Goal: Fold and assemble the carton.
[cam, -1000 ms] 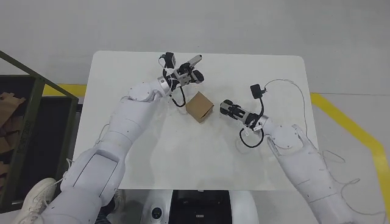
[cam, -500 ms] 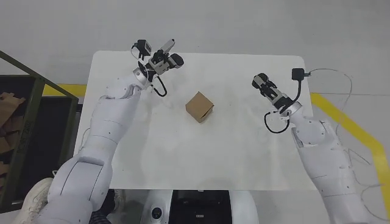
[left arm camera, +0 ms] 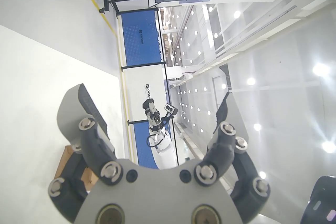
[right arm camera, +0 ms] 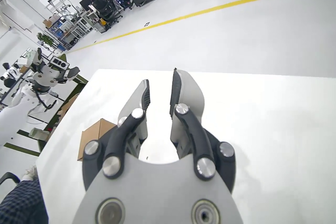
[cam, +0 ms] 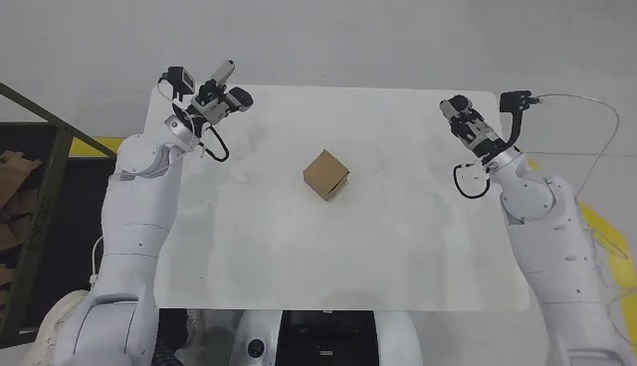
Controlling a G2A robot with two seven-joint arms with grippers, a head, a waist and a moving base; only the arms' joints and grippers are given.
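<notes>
Brown cardboard carton (cam: 325, 174) is sitting at the middle of the white table (cam: 249, 267), looking assembled. Left gripper (cam: 237, 95) is gaping wide and right gripper (cam: 455, 106) is barely parted, both empty. Parking the 2 well clear is probably protecting its closed flaps.

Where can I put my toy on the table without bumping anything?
Lots of bare table lies between the carton and the near edge. There is also room on either side of the carton. Only the far corners are busy: the left gripper is at one, the right gripper at the other.
</notes>
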